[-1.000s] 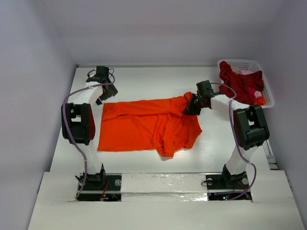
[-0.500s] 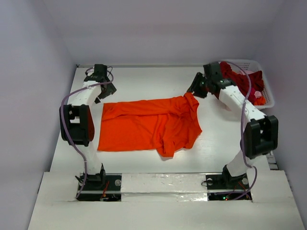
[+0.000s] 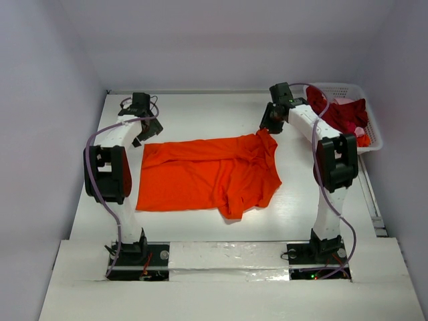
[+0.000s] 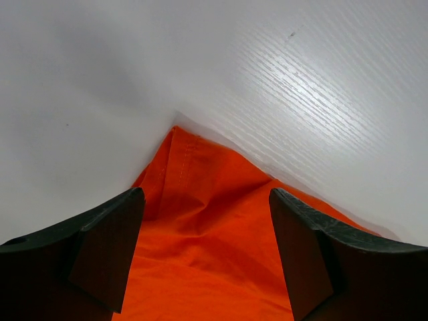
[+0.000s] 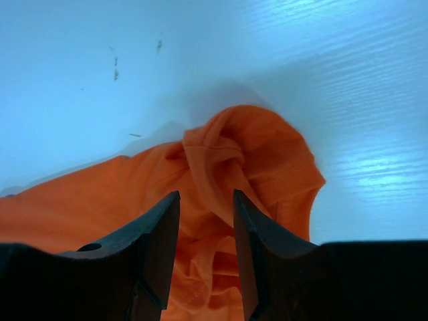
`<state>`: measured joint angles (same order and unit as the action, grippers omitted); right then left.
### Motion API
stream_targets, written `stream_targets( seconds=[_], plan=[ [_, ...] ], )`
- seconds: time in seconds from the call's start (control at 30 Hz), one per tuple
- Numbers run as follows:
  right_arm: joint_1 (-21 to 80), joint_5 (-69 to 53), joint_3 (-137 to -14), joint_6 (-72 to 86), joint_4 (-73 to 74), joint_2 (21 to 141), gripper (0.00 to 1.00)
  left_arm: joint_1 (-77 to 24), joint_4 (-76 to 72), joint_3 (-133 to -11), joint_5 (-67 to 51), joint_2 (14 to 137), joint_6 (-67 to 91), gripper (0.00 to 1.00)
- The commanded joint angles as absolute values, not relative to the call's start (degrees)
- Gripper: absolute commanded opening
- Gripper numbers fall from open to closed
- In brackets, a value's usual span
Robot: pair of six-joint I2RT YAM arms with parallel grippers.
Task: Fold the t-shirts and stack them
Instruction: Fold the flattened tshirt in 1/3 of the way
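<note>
Basket (image 3: 348, 86) of red shirts (image 3: 340, 115) far right, orange shirt (image 3: 200, 175) mid-table

Top view is looking bright and even under soft overhead light, with faint shadows falling beneath the arms on the white table (image 3: 200, 114). Left wrist view is catching streaky glare upper right, and the left fingers (image 4: 100, 254) are reading dark and soft. Right wrist view is showing a blue cast; the orange t-shirt (image 5: 254, 154) is looking fairly sharp, the right fingers (image 5: 154, 254) blurring.
</note>
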<state>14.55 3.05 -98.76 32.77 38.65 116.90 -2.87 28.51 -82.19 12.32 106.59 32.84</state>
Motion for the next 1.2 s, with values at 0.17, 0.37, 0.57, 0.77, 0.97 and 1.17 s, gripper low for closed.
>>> stream_targets(
  seconds=[0.17,0.37,0.57,0.77,0.97,1.17],
  plan=[
    [13.45,5.54,-98.09,32.87,38.23,115.14,0.40,-2.64,28.56,-82.27,12.83,103.10,32.43,0.73],
    [12.92,4.13,-99.40,32.43,38.14,116.89,0.39,-2.64,28.74,-82.18,12.92,102.83,32.34,0.73],
    [12.92,2.81,-101.69,32.08,38.50,118.65,0.39,-2.64,28.92,-82.27,12.92,102.57,32.26,0.73],
    [12.92,0.62,-102.57,31.82,38.23,120.06,0.39,-2.64,29.00,-82.35,13.01,102.74,32.26,0.73],
    [12.92,0.53,-102.30,31.73,37.79,120.50,0.38,-2.64,29.18,-82.44,13.18,102.66,32.08,0.73],
    [12.92,1.41,-103.36,31.38,38.06,121.90,0.20,-2.64,29.09,-82.44,13.01,102.83,32.08,0.73]
  ],
)
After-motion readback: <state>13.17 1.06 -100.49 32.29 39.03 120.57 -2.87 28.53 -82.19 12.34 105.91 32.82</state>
